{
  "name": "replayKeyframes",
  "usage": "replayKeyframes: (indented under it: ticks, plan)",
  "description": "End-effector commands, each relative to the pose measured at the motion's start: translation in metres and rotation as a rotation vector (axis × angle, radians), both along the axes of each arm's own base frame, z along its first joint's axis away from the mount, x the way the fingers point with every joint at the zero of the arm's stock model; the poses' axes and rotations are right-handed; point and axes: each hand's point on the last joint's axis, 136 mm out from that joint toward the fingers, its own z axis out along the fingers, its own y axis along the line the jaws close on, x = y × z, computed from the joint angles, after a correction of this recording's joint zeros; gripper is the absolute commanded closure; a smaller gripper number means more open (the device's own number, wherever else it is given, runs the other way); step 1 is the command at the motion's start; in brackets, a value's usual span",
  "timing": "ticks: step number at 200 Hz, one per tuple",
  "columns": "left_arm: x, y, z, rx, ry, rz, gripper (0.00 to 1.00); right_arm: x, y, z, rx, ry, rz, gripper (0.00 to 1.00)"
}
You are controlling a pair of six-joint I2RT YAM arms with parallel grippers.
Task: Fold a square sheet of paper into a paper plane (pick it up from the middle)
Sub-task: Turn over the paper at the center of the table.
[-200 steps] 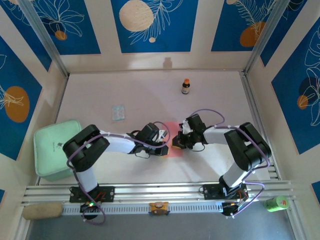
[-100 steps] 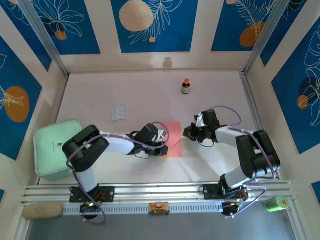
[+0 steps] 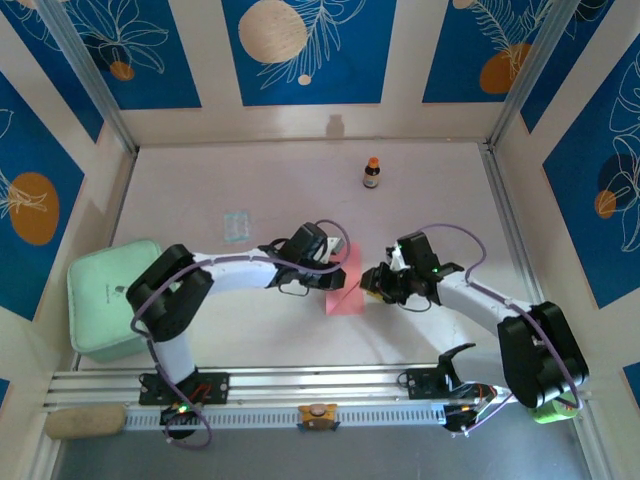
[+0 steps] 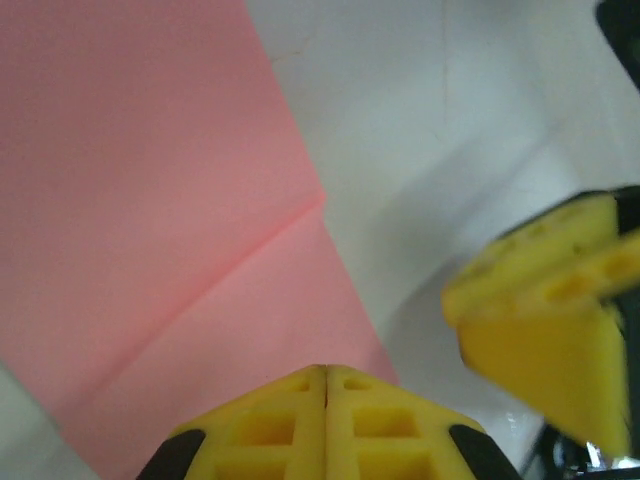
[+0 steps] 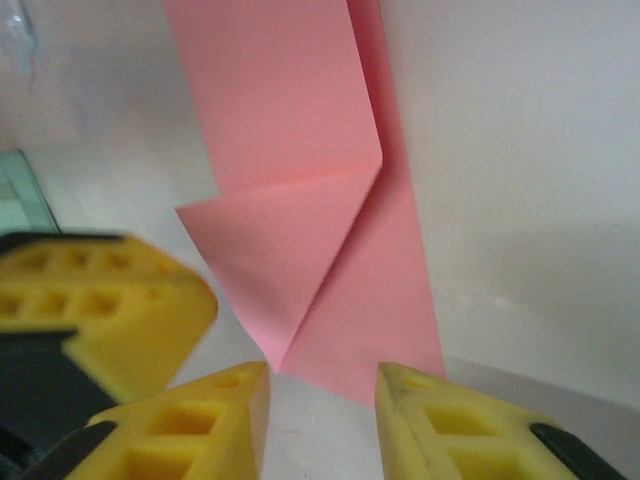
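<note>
The square sheet of paper [image 3: 346, 294] is salmon pink and lies on the table as a narrow folded strip, not a dart. In the right wrist view the sheet [image 5: 300, 150] has one corner turned in as a triangular flap. My left gripper [image 3: 334, 270] is shut, and its joined tips [image 4: 325, 372] rest over the sheet [image 4: 150, 200] with nothing between them. My right gripper [image 3: 369, 285] is open. Its fingers [image 5: 322, 385] are raised above the table at the sheet's near edge. The right gripper's yellow fingers [image 4: 545, 300] show beside the paper.
A small brown bottle [image 3: 372, 173] stands at the back. A pale bluish packet [image 3: 236, 225] lies left of centre. A green box [image 3: 108, 298] sits at the left edge. A green can [image 3: 553, 405] and a tan roll [image 3: 85, 422] lie by the front rail.
My right gripper drew back from the sheet, then came in higher at its near right edge and opened. My left gripper rose and moved toward the back over the sheet, which now looks narrower.
</note>
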Motion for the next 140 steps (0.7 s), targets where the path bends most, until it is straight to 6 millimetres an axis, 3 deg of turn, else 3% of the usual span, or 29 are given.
replayKeyframes:
  ticks: [1, 56, 140]
  plan:
    - [-0.006, 0.013, -0.029, 0.099, 0.046, -0.031, 0.95, -0.016, -0.001, -0.008, -0.033, 0.065, -0.022, 0.62]
    - [-0.014, 0.025, -0.049, 0.139, 0.072, -0.014, 0.98, -0.026, 0.013, -0.016, -0.029, 0.089, 0.013, 0.57]
    - [-0.019, 0.026, -0.051, 0.111, 0.086, -0.003, 1.00, -0.023, 0.019, -0.026, -0.051, 0.103, 0.019, 0.53]
